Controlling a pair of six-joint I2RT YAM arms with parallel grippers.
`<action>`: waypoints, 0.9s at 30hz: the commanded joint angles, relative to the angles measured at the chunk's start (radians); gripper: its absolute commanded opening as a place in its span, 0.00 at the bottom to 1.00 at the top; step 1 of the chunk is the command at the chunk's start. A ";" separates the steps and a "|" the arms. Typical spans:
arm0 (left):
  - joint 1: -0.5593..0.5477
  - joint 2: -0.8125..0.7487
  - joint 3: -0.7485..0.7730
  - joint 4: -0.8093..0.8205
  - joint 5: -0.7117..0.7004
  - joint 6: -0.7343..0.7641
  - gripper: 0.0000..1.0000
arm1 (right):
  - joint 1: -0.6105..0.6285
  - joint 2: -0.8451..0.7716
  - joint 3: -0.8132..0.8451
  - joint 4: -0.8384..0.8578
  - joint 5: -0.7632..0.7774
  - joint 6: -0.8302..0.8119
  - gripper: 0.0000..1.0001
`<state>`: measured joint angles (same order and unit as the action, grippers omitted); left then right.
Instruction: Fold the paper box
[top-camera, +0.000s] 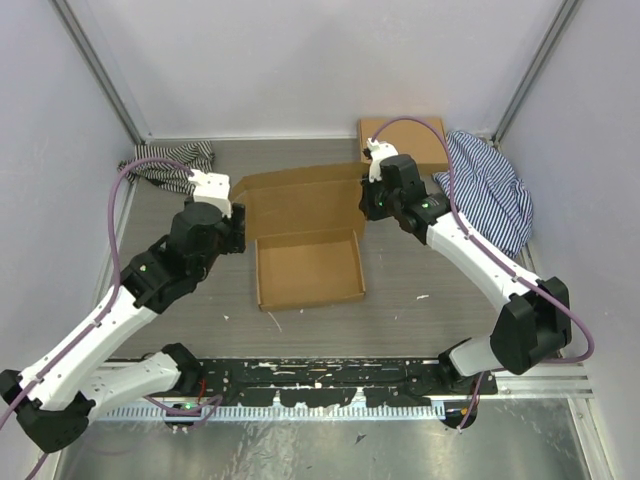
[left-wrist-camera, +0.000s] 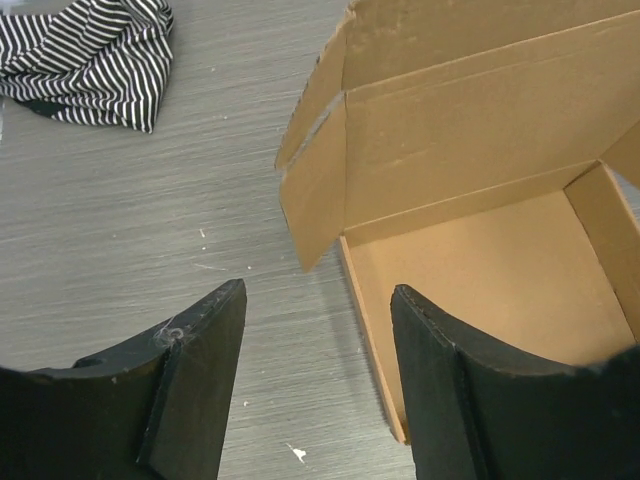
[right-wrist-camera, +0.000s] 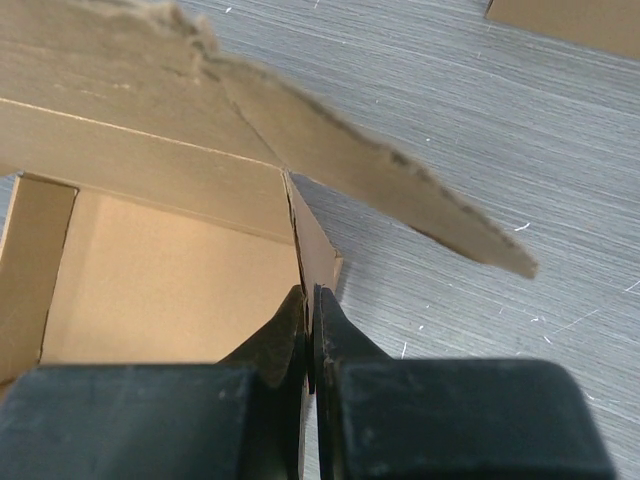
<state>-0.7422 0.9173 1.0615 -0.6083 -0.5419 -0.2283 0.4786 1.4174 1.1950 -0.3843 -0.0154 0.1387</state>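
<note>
The paper box (top-camera: 310, 270) lies mid-table as a shallow brown tray, its lid panel rising behind it and a side flap hanging at each back corner. My left gripper (top-camera: 238, 228) hovers at the tray's left side with its jaws open. In the left wrist view the left gripper (left-wrist-camera: 318, 295) straddles the left wall of the paper box (left-wrist-camera: 480, 260) without touching it, and its right finger (left-wrist-camera: 440, 380) is over the tray floor. My right gripper (top-camera: 368, 205) is shut on the side flap at the lid's right end. The right wrist view shows the right gripper (right-wrist-camera: 310, 295) pinching that flap of the paper box (right-wrist-camera: 170, 290).
A ready-made brown box (top-camera: 410, 140) sits at the back right, and its corner (right-wrist-camera: 570, 20) shows in the right wrist view. One striped cloth (top-camera: 165, 165) (left-wrist-camera: 90, 60) lies at the back left. Another striped cloth (top-camera: 490, 190) lies at the right wall. White walls enclose the table.
</note>
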 joint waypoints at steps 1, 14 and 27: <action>0.007 0.024 0.009 0.042 -0.055 -0.016 0.67 | 0.005 -0.059 0.011 0.032 0.006 0.039 0.01; 0.173 0.145 -0.082 0.250 0.050 0.065 0.73 | 0.005 -0.060 0.035 -0.008 -0.041 -0.001 0.01; 0.270 0.175 -0.167 0.582 0.244 0.133 0.74 | -0.027 -0.038 0.101 -0.039 -0.220 -0.151 0.01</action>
<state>-0.4801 1.1011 0.8818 -0.1402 -0.3775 -0.1116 0.4751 1.4006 1.2186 -0.4545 -0.1074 0.0700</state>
